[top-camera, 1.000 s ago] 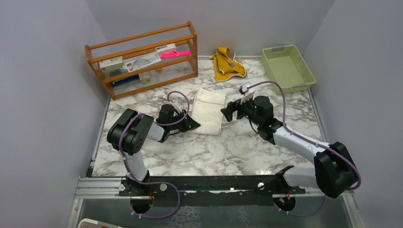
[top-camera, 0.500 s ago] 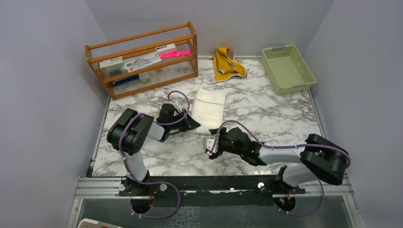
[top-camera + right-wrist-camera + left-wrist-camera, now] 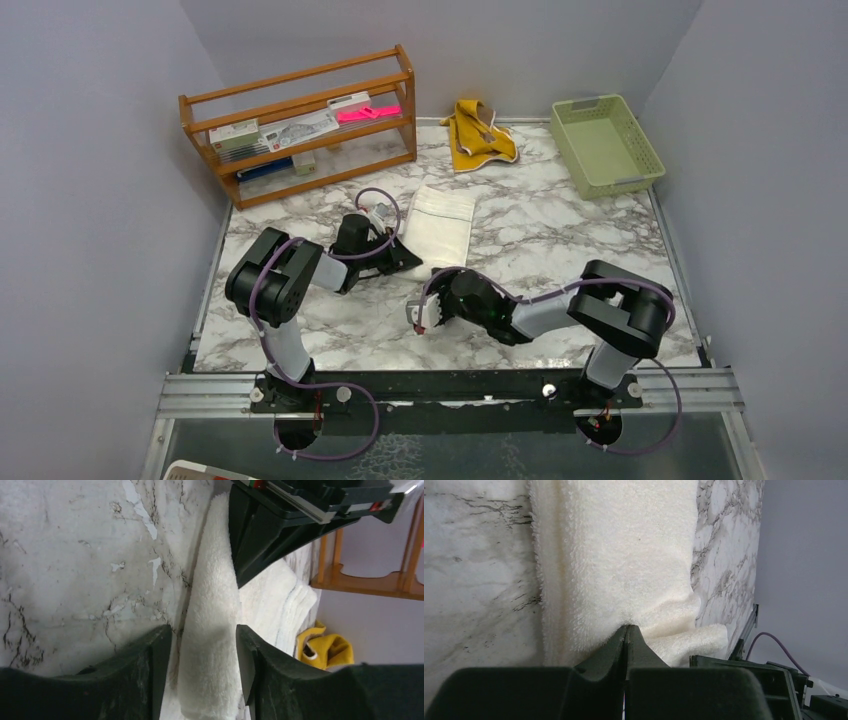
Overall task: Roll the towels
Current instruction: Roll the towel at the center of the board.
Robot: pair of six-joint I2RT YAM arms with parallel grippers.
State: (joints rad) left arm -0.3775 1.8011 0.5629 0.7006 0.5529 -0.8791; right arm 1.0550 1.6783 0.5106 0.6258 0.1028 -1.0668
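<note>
The cream-white towel (image 3: 442, 222) lies flat in the middle of the marble table, with its near edge folded into a thick roll (image 3: 212, 645). My left gripper (image 3: 404, 258) is shut on the towel's near left edge; in the left wrist view (image 3: 626, 628) the cloth (image 3: 624, 555) puckers around the closed tips. My right gripper (image 3: 432, 292) is open, low at the towel's near end, and its fingers (image 3: 159, 645) straddle the rolled edge without pinching it. The mustard-yellow towel (image 3: 480, 135) lies crumpled at the back, also seen in the right wrist view (image 3: 325, 652).
A wooden shelf (image 3: 300, 125) with small items stands at the back left. A pale green basket (image 3: 605, 145) sits at the back right. Grey walls close in three sides. The left gripper's body (image 3: 280, 525) is close ahead of the right fingers.
My right arm has swung from the towel's right side down and left to its near end, folding low over the table. The left gripper has stayed on the towel.
</note>
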